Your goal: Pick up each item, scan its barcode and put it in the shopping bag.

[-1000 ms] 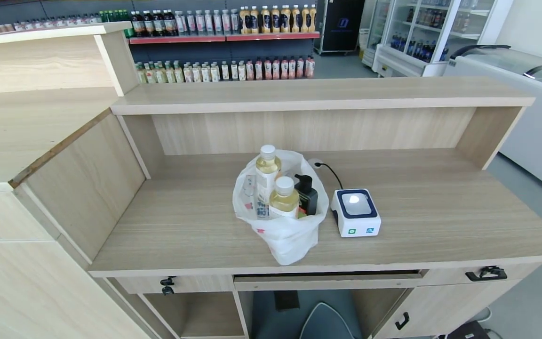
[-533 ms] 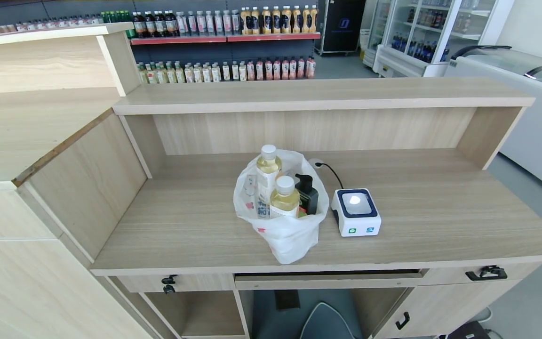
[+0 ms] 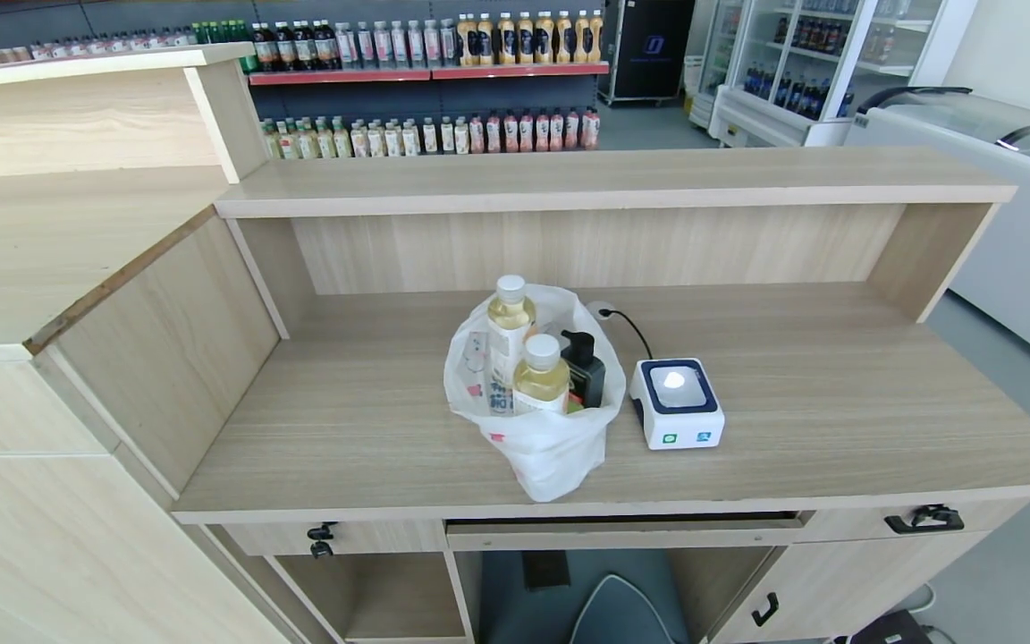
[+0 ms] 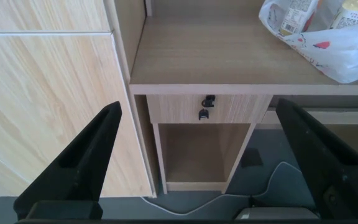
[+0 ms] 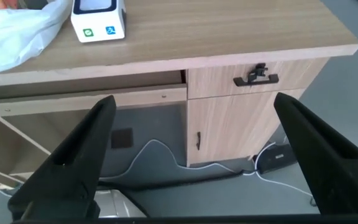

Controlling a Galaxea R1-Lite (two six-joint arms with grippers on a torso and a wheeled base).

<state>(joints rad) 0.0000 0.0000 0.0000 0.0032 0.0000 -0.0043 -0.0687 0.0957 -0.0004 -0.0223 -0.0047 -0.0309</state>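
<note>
On the counter (image 3: 837, 402), the shopping bag (image 3: 551, 456) beside the scanner (image 3: 676, 404) already holds three bottles (image 3: 540, 376); nothing seems left. The left gripper (image 4: 197, 106) and right gripper (image 5: 194, 99) hang empty, fingers wide apart.

No word or number is clear enough to read. The scanner (image 5: 97, 18), on the counter (image 5: 229, 31) beyond the fingers (image 5: 73, 162) of the right gripper (image 5: 194, 98), has a green and a blue square sign on its front. The bottle labels (image 3: 502, 362) in the shopping bag (image 3: 551, 461) carry print too small to read.
</note>
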